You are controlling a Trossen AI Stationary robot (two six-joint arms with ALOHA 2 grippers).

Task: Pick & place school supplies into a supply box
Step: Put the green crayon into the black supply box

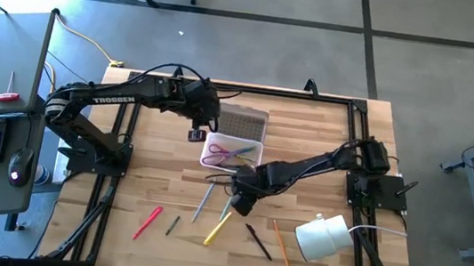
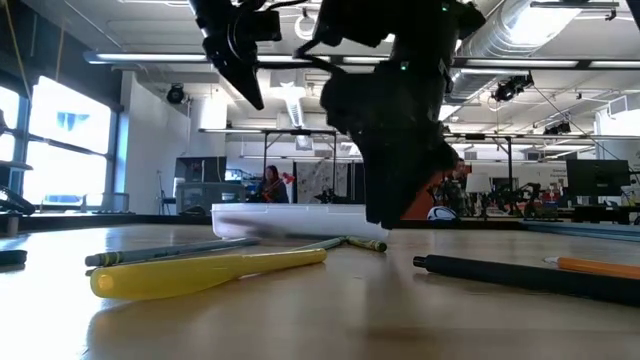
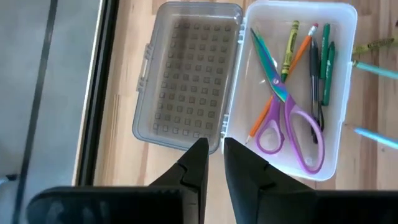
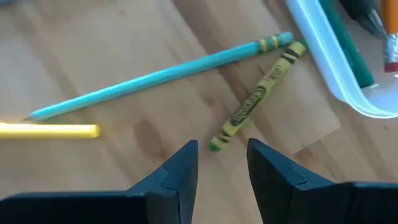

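In the low view the right arm [image 2: 400, 120] hides the right end of the supply box [image 2: 290, 218], whose contents cannot be seen.

Scissors [image 3: 287, 121] and pens in supply box [image 3: 346, 118], lid [image 3: 186, 68] open beside it, crayon [image 4: 256, 96] and pencil [image 4: 155, 78] just outside

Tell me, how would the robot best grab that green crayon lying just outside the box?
Probably from straight above, at the crayon's middle, fingers either side of its thin body. It lies flat on the table, one end near the blue pencil's blunt end and the supply box, so the free middle gives most room. The right gripper hovers open just over its lower end.
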